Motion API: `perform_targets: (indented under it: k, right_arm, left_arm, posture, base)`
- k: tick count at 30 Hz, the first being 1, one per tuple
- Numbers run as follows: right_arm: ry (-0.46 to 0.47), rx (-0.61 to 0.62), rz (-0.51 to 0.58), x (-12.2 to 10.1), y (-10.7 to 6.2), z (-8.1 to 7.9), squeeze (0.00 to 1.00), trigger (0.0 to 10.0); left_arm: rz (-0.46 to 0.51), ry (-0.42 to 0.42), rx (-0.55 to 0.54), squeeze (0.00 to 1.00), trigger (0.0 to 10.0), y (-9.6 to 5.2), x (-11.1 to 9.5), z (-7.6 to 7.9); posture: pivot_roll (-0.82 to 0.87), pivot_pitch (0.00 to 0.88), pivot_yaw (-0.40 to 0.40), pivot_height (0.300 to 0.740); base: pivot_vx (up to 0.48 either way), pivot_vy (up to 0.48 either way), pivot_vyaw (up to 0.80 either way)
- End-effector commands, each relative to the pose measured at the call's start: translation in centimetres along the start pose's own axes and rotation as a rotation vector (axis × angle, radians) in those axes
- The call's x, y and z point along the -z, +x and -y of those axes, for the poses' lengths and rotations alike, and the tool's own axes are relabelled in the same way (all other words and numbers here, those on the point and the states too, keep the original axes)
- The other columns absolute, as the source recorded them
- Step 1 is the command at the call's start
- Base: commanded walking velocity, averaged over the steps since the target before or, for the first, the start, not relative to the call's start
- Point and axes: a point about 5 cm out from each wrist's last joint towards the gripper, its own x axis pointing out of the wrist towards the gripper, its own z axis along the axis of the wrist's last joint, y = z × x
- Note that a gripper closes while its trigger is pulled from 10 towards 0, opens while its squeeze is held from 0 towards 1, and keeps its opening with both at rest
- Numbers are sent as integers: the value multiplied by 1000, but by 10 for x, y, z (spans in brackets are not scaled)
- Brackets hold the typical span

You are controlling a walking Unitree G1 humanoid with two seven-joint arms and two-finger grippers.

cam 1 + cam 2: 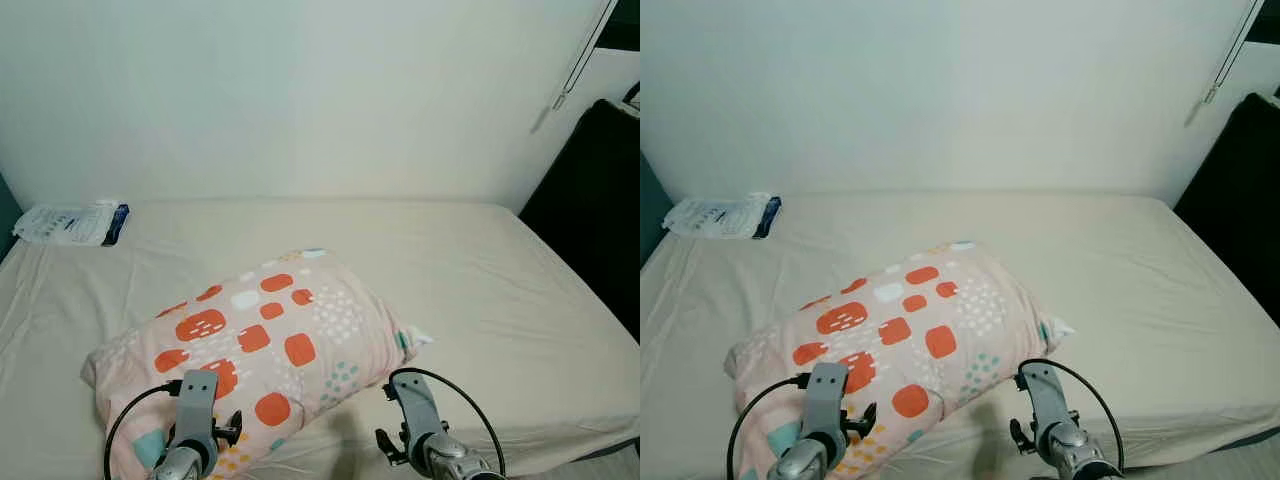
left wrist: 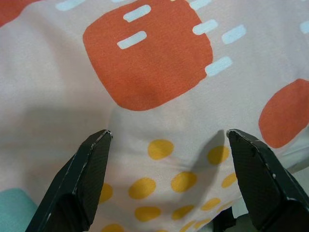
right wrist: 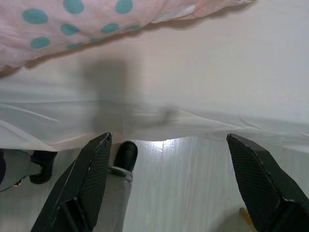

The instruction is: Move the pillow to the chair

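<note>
Left gripper [image 2: 166,140] spread wide, hovering over pillow [image 1: 260,340] near its front edge. Right gripper [image 3: 169,140] spread too, above the bed [image 1: 500,290] edge, pillow at its 10 o'clock. Packet [image 1: 70,222] far, 10 o'clock.

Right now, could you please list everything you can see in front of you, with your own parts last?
pillow: one, pale pink with orange, white, teal and yellow patches, lying on the bed's near left part.
bed: one, beige sheet, against the wall.
plastic packet: one, white and blue, at the bed's far left corner.
dark furniture: one, black, right of the bed.
floor: pale, glossy, below the bed's edge.
left gripper: one, black fingers open, over the pillow.
right gripper: one, black fingers open, above the bed's near edge.
</note>
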Motion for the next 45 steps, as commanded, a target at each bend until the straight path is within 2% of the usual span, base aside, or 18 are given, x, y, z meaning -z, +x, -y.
perform_targets:
  k: [1,6,9,13,16,18,23,27,33,38,45]
  right_arm:
    - [-12,-13,-13,1,0,-1,0,10000]
    - [-4,-45,-17,3,0,-4,0,10000]
    - [-69,-12,-47,7,-1,0,0,10000]
    - [-89,-13,-61,9,0,-1,0,10000]
    - [-74,-3,-59,9,-1,-1,0,10000]
    - [-16,-10,-63,11,-1,-2,0,10000]
    - [4,-10,-73,15,-1,-1,0,10000]
    - [91,-60,-66,15,-1,-5,0,10000]
    - [-29,-55,-96,19,-1,-6,0,10000]
    - [-36,-56,-101,20,-1,-9,0,10000]
    - [-39,-37,-95,19,-1,-8,0,10000]
  left_arm:
    - [-1,-8,5,0,10000,0,0,3]
    - [0,-7,4,0,10000,0,0,3]
    - [-1,-5,5,0,10000,1,0,4]
    - [-5,-3,9,0,10000,1,1,5]
    - [-6,-3,9,0,10000,1,1,5]
    - [-7,-3,9,0,10000,0,1,5]
    - [-9,-4,9,0,10000,0,2,5]
    - [-14,-4,10,0,10000,0,4,6]
    - [-47,10,3,0,10000,-2,9,5]
    - [-86,29,-45,0,10000,-4,15,0]
    - [-87,38,-101,0,10000,-4,15,-7]
  posture:
    - [82,0,-100,740]
    - [83,0,-103,740]
    - [85,0,-102,740]
    - [83,0,-100,740]
    - [82,0,-101,740]
    - [82,0,-100,740]
    - [83,0,-103,740]
    - [82,0,-105,740]
    - [85,0,-108,740]
    - [87,0,-106,740]
    - [91,0,-110,740]
  base:
    - [0,0,0]
    - [0,0,0]
    - [0,0,0]
    - [0,0,0]
    - [0,0,0]
    - [0,0,0]
    - [0,0,0]
    - [0,0,0]
    - [0,0,0]
    - [0,0,0]
    - [0,0,0]
